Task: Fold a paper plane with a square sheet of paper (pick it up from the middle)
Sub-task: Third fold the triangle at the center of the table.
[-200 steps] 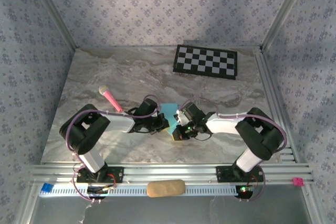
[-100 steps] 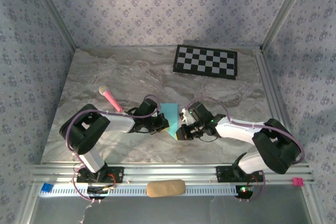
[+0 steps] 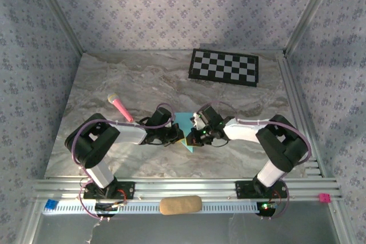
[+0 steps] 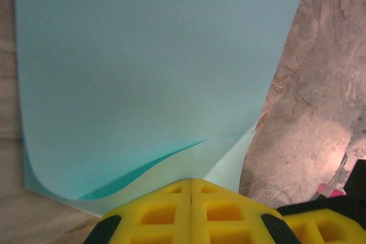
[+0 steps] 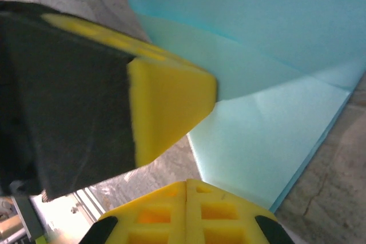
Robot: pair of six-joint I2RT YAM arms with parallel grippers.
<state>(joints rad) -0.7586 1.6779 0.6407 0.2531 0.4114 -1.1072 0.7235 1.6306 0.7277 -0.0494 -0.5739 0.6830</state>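
Marble tabletop (image 3: 114, 78) carries a black-and-white checkerboard mat (image 3: 224, 67) at its far right; a pink marker pen (image 3: 120, 107) lies well left of the mat — and nearer.

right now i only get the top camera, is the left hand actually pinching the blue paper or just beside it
observer: pinching. the left wrist camera has the left hand shut, clamped on the edge of the paper
operator: is the sheet flat
observer: no, it's folded, and one layer curls up off the other
operator: and the other arm
observer: the right hand is shut too, tips at the paper's edge, grip unclear
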